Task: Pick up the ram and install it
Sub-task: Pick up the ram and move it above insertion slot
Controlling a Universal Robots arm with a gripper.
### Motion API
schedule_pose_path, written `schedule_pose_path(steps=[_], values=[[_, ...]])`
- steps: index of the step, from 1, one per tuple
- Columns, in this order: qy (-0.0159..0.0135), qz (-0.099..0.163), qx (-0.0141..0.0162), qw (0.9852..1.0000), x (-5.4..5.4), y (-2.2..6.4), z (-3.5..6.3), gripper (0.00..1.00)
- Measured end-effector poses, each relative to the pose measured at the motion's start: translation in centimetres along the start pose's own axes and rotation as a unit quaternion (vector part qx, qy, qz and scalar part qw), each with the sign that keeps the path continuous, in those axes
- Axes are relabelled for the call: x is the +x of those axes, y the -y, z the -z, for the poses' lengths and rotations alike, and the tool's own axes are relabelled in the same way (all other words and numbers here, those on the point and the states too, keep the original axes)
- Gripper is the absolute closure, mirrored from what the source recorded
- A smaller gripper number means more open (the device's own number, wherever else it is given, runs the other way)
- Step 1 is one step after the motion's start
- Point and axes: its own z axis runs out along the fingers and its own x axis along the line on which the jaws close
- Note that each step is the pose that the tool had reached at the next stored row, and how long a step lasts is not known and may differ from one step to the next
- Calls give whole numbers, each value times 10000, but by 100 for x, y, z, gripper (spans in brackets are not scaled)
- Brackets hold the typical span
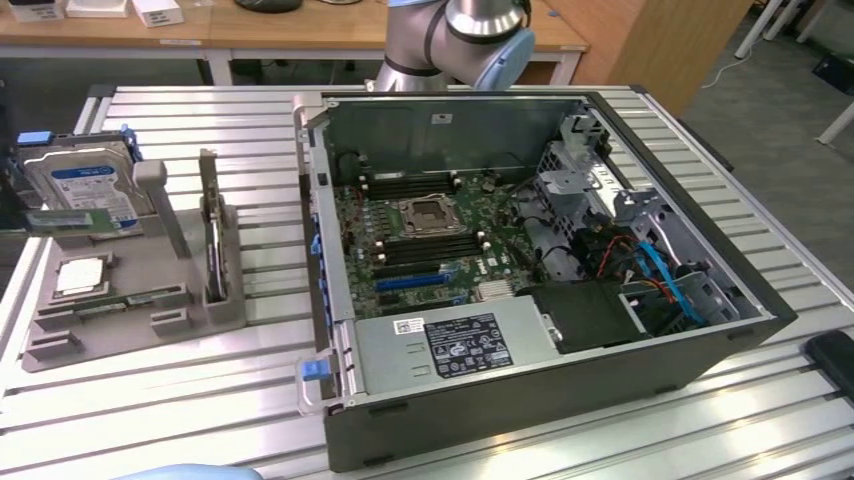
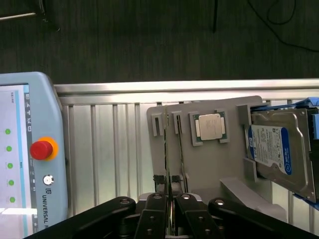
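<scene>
Black fingers [image 2: 185,201] of your gripper [image 2: 170,199] pinch narrowly on the ram [image 2: 177,149], which juts edge-on from between them over the grey tray [image 2: 209,169], beside the processor chip [image 2: 209,127]. Its green length [image 1: 64,222] hovers before the hard drive [image 1: 87,185], toward the exterior view's left of the open computer case [image 1: 534,390].

Slatted aluminium table [image 1: 200,110] carries two things directly: an open PC case [image 1: 534,270] lying on its side, motherboard facing up, toward the exterior view's right, and a grey parts holder [image 1: 134,300] just beside it on the exterior view's left. Wrist view shows the same slats [image 2: 109,149] under the holder [image 2: 209,164], with a teach pendant [image 2: 30,154] resting at the table edge.
</scene>
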Motion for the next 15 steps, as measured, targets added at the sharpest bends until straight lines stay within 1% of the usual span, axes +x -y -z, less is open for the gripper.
schedule_pose_path(steps=[3, 4, 9, 12, 15], values=[[-1, 0, -24, 10000, 0, -1, 49, 87], [-2, -1, -28, 10000, 0, -2, 55, 87], [-2, -1, -29, 10000, 0, 0, 57, 87], [-2, 0, -29, 10000, -2, 32, 58, 87], [-1, 0, -28, 10000, -5, 109, 62, 87]])
